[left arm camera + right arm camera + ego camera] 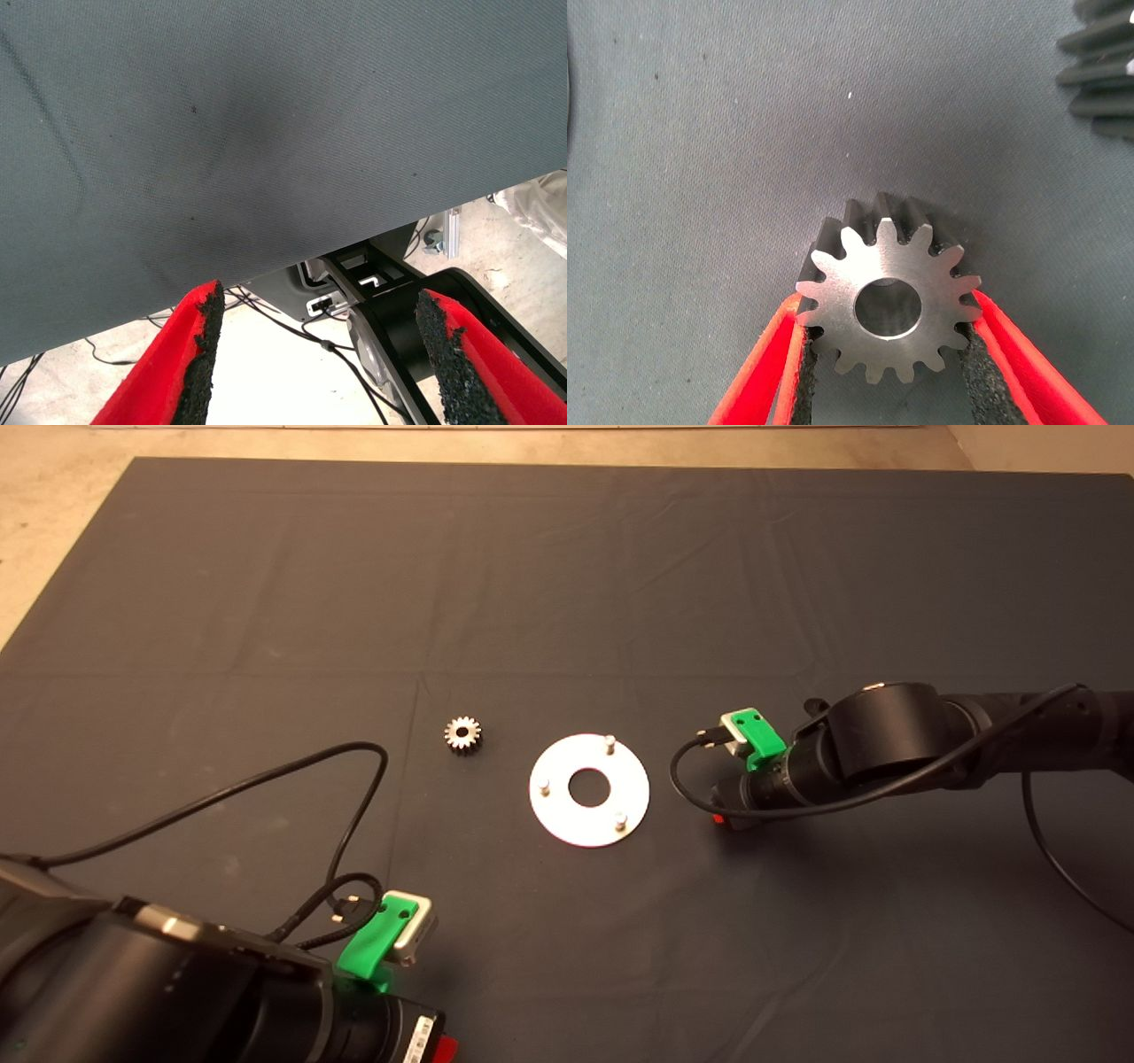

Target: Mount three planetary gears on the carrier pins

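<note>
In the head view the right gripper [728,815] is mostly hidden under its own wrist, just beside the disc [589,789] on the side away from the lone gear; only a red tip shows. Another gear [1107,66] is cut off at the edge of the right wrist view. The left gripper [319,354] waits at the mat's near edge, well apart from the disc, fingers part open with nothing between them; beyond the edge lie pale floor, cables and black framework.

The dark mat [567,584] is creased cloth over a light floor.

The right gripper's pads [802,372] are closed on 1 planetary gear [888,305], silvery, toothed, with a round bore, resting on the mat. A 2nd gear [462,735] lies near the disc. The 3 carrier pins [609,741] stand upright and bare on the round silver disc.
</note>
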You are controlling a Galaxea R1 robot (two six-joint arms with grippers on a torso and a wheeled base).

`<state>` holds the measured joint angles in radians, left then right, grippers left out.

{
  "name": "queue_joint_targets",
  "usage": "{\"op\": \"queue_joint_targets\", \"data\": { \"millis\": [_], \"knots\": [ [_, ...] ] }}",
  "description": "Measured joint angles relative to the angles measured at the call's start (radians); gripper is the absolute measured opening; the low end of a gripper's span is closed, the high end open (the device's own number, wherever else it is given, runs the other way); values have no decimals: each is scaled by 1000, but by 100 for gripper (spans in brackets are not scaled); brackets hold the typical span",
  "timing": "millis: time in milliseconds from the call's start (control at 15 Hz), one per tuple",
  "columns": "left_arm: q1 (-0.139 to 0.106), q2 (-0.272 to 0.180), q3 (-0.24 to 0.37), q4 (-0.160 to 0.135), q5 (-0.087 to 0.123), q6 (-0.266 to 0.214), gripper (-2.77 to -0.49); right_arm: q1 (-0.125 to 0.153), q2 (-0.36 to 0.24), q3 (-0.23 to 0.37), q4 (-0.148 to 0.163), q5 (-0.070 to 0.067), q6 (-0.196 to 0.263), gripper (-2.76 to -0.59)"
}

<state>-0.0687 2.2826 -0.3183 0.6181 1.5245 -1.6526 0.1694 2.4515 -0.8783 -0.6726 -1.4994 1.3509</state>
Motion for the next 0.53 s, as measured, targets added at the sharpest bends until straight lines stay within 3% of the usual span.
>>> {"op": "queue_joint_targets", "data": {
  "millis": [67,200,533],
  "knots": [
    [0,0,0,0,-1,0,-177,0,0,0,-3,8,0,-235],
    [0,0,0,0,-2,0,-177,0,0,-2,-8,37,0,-237],
    [0,0,0,0,-9,0,-177,11,2,24,-7,52,3,-240]
  ]
}}
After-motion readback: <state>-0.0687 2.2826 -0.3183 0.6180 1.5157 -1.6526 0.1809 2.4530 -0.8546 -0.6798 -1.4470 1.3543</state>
